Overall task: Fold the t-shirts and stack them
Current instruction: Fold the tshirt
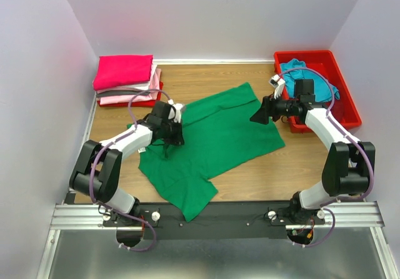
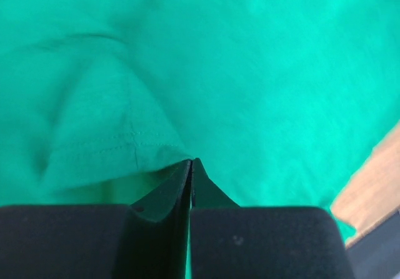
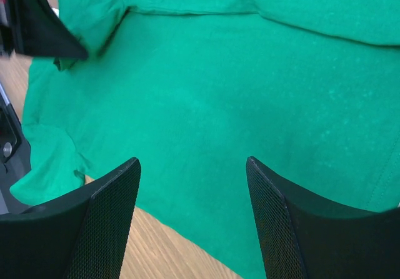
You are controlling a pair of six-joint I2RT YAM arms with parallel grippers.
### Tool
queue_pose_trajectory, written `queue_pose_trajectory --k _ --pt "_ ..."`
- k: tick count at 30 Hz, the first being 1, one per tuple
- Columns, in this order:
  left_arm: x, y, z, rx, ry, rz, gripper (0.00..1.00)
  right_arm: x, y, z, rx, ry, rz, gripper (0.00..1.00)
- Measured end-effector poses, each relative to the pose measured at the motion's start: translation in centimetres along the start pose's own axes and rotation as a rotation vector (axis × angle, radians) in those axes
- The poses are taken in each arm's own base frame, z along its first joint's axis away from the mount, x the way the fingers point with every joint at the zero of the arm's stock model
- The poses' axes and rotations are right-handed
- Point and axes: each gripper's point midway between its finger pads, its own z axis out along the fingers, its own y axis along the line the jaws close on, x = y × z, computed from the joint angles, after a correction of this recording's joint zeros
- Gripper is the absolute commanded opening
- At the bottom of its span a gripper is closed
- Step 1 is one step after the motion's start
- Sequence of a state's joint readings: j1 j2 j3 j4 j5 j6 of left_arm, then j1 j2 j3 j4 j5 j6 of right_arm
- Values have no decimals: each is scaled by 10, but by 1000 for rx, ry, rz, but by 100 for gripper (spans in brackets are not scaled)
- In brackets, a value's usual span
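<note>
Leftmost, at the far left corner of the table [image 1: 275, 172], a folded stack sat with the hot pink tee [image 1: 124, 71] on top, the light pink tee [image 1: 134, 91] lower down and the dark red tee [image 1: 149, 102] at the bottom. Just in front of it the left arm [image 1: 125, 142] reached forward and inward, elbow bent and wrist angled down onto the cloth. The left gripper [image 2: 190, 161] had its fingers pressed together, pinching a sleeve hem of the green t-shirt [image 1: 219, 135].

That shirt lay spread across the middle of the table, skewed, its far edge folded over and one sleeve trailing toward the near edge. At its right edge the right arm [image 1: 325, 126] bent back from its base and pointed leftward. The right gripper [image 3: 192, 163] hung over the fabric with its fingers spread wide, nothing between them.

Beside that arm, at the far right, the red bin [image 1: 347, 104] held the crumpled teal tee [image 1: 322, 88].
</note>
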State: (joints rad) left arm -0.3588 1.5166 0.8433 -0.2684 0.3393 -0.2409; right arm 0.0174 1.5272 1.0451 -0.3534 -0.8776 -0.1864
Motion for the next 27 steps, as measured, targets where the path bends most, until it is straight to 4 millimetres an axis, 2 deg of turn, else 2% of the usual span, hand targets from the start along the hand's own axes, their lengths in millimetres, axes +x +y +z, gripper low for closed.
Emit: queue_pose_trajectory --k 1,2,5,9,12,15,16,18,19,20,22,24,27 --pt "7 -7 3 15 18 7 28 0 0 0 0 0 0 75" --pt "12 -13 5 25 31 14 37 0 0 0 0 0 0 75" --pt "27 -29 9 49 70 26 49 0 0 0 -1 0 0 75" --pt "34 -49 9 59 84 44 52 0 -1 -1 2 -2 1 75" --pt "18 -63 -9 49 16 65 56 0 -2 -1 3 -3 1 75" --pt "-17 -70 -40 3 -139 78 59 0 -1 -1 1 -3 2 75" --pt "-34 -68 -56 -34 -221 72 59 0 -1 -1 1 -3 1 75" --pt "-55 -58 -78 -80 -328 42 59 0 -1 -1 1 -3 1 75" --pt "-62 -50 -85 -108 -361 23 59 0 -1 -1 0 -3 1 75" --pt "-69 -32 -92 -156 -393 -10 61 0 -1 -1 0 -3 1 75" --pt "-71 -6 -91 -224 -398 -57 61 0 -1 -1 -1 -3 0 75" --pt "-59 24 -78 -296 -347 -105 58 0 -1 -1 -2 -3 0 75" --pt "-36 45 -56 -337 -251 -137 54 1 -1 -1 -2 -2 0 75"
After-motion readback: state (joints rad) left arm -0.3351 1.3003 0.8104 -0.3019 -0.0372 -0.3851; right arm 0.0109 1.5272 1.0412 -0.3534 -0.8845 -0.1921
